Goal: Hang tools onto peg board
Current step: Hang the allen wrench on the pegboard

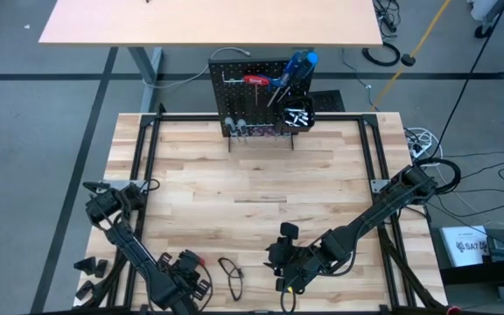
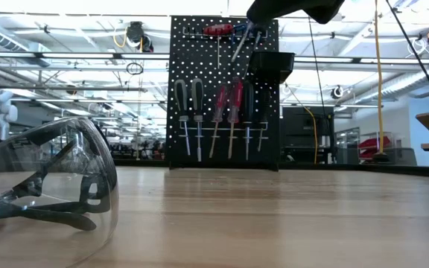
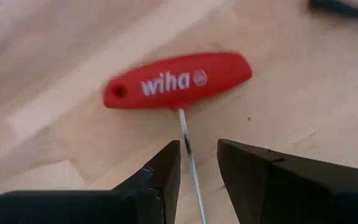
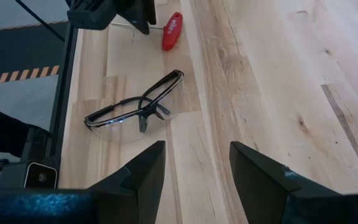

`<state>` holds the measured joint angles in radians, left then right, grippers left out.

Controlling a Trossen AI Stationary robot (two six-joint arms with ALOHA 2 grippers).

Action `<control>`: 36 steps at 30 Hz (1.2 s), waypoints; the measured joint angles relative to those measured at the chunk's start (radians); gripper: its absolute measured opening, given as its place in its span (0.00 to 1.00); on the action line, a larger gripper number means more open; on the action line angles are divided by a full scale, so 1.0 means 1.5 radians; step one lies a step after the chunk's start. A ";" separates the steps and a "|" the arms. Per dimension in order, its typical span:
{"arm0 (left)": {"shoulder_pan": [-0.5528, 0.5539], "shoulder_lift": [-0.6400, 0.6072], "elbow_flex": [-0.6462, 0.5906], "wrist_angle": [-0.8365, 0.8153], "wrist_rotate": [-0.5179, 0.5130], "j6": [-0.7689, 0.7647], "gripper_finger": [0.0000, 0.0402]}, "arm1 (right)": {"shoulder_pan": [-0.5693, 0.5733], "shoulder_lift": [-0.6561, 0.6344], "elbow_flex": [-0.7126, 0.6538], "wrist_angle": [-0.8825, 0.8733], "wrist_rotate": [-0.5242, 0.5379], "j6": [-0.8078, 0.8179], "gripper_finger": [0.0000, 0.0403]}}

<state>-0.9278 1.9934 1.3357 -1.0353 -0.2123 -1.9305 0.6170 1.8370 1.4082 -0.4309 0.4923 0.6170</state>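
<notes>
A red T-handled tool (image 3: 178, 81) marked "wiha" lies on the wooden table near its front edge, also seen as the red handle (image 1: 198, 259). Its thin metal shaft (image 3: 188, 146) runs back between the fingers of my left gripper (image 3: 197, 152), which points down over it and is open. The shaft is close beside one finger (image 3: 166, 168). My right gripper (image 4: 194, 168) hovers open and holds nothing over the front middle of the table (image 1: 280, 261). The black peg board (image 1: 261, 92) stands upright at the far edge. Several screwdrivers (image 2: 214, 115) hang on it.
Clear safety glasses (image 4: 135, 106) lie on the table between the two grippers, also showing large at the left of the low view (image 2: 51, 179). A small black bin (image 2: 270, 65) hangs on the peg board's upper right. Bare wood (image 1: 261, 175) spreads across the table's middle.
</notes>
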 joint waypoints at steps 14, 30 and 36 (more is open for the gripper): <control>0.005 -0.004 -0.042 0.066 0.044 0.106 0.23 | 0.000 0.000 0.000 -0.001 0.004 0.000 0.42; 0.012 -0.056 -0.019 -0.001 -0.043 0.127 0.01 | 0.003 0.000 0.000 -0.002 0.025 -0.023 0.42; 0.001 -0.163 -0.018 -0.048 -0.222 0.132 0.00 | 0.038 0.000 0.000 -0.017 0.072 -0.058 0.42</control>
<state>-0.9263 1.7495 1.3089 -1.1069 -0.5453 -1.7332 0.6734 1.8370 1.4080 -0.4568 0.5998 0.5300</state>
